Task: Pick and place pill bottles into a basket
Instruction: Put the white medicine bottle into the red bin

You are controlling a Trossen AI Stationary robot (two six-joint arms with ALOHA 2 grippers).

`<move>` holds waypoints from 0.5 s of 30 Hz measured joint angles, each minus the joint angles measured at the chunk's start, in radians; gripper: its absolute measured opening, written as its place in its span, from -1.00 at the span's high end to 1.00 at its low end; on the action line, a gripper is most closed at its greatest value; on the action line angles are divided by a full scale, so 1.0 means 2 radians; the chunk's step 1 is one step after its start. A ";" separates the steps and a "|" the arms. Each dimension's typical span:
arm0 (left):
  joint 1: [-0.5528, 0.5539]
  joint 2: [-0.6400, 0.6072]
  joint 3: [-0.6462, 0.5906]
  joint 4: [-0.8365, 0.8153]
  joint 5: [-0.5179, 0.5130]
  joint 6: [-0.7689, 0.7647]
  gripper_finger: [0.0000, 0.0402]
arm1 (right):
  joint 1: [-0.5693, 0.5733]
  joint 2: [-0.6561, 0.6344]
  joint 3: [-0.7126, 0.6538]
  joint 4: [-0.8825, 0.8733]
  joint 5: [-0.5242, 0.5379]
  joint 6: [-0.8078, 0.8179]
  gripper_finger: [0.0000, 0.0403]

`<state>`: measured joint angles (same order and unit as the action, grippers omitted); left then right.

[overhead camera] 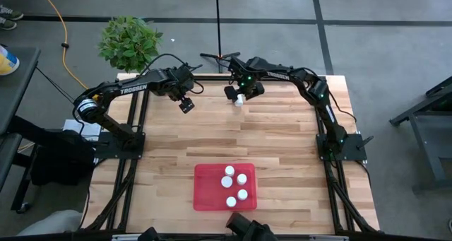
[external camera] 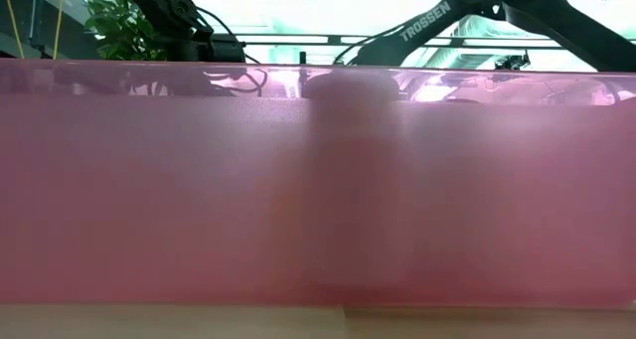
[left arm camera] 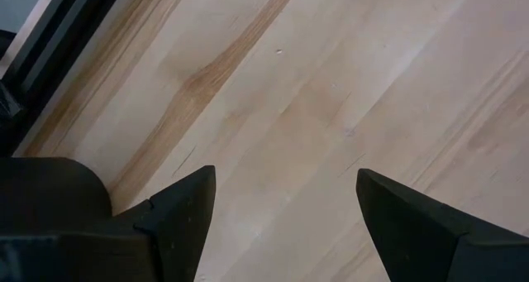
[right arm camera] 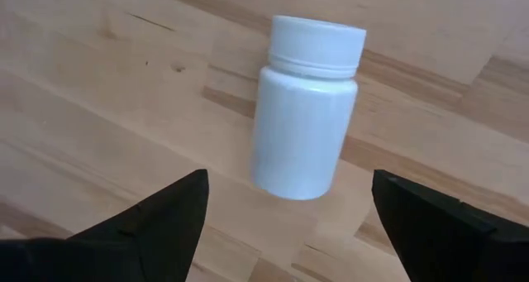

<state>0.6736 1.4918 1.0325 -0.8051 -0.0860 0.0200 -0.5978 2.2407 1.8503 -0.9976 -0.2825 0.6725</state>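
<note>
The pill bottle (right arm camera: 306,108) still out on the desk (overhead camera: 282,138) is all white, a plain smooth body with a round ribbed cap. It lies on its side near the far edge, around 12 o'clock from the desk's middle, long axis flat along the desk. The right tool (overhead camera: 239,94) hangs right over it, jaws spread wide with the bottle in the gap between them; in the right wrist view neither dark finger (right arm camera: 161,224) touches the white body, and bare wood shows on both sides of it.

Five more pill bottles (overhead camera: 236,186) show only their white caps from above, clustered upright in the right half of the red basket (overhead camera: 208,191), which sits toward 6 o'clock near the desk's front edge. The basket's left half is bare red floor.

The left tool (overhead camera: 186,105) hovers at about 11 o'clock, jaws apart with nothing between them, only wood below. Between the far bottle and the basket the desk surface is open wood. A leafy plant (overhead camera: 129,42) stands beyond the far left corner. In the low view the basket's red wall (external camera: 149,200) fills nearly everything.
</note>
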 joint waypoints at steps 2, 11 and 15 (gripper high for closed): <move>0.000 0.000 0.000 0.000 0.000 0.000 -0.62 | -0.003 0.001 0.000 0.000 -0.008 -0.003 -0.63; 0.000 0.000 0.000 0.001 0.000 0.000 -0.62 | -0.009 0.001 0.000 0.011 -0.035 -0.015 -0.62; 0.000 0.000 0.000 0.001 0.000 0.000 -0.62 | -0.012 0.001 0.000 0.018 -0.049 -0.017 -0.62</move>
<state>0.6739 1.4918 1.0325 -0.8032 -0.0860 0.0200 -0.6220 2.2425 1.8503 -0.9618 -0.3806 0.6388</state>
